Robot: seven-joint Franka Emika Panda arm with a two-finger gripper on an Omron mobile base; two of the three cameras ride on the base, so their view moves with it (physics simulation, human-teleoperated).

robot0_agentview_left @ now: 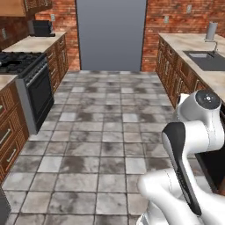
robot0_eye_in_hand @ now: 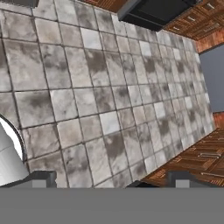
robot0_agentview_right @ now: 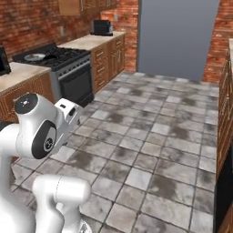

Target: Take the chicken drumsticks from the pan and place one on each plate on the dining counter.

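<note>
Jaws wide apart, holding nothing, aimed down at the grey tiled floor (robot0_eye_in_hand: 96,100). Pan (robot0_agentview_right: 34,57) on the black stove (robot0_agentview_right: 54,57), far left against the brick wall. Arm folded upright over its base, mid-aisle. Sink (robot0_agentview_left: 206,59) in right-hand bench.

Tool (robot0_eye_in_hand: 111,177) fingers wide apart over grey tiled floor (robot0_eye_in_hand: 100,100); wooden cabinets (robot0_eye_in_hand: 197,157) alongside.

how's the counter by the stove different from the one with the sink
The counter beside the stove carries a dark boxy appliance; the sink counter holds a sunken dark sink with a faucet. They flank the tiled floor on opposite sides. Both have beige tops over brown wooden cabinets.
</note>
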